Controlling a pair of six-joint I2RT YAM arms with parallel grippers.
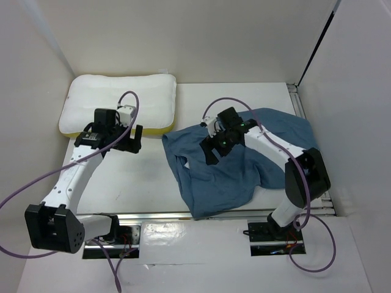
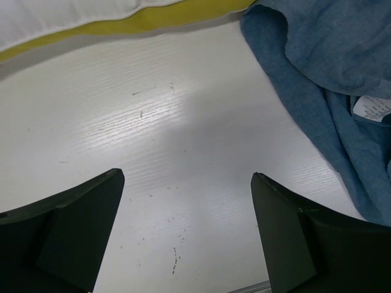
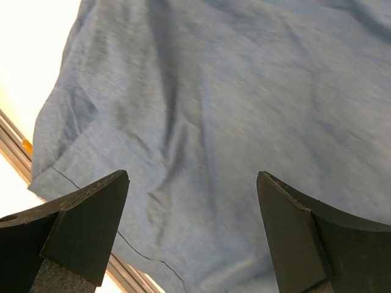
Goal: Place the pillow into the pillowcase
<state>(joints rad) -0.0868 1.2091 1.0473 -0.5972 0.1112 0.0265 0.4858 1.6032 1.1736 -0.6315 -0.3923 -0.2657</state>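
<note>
While the pillow (image 1: 122, 101) is lying at the far-left corner of the table (image 1: 140, 183), the wrinkled pillowcase (image 1: 232, 177) is sprawling just beside it on the right. The left fingers (image 2: 73, 226) are hovering spread wide over bare table, gripping nothing. The right fingers (image 3: 85, 220) are hanging open above the blue cloth.
</note>
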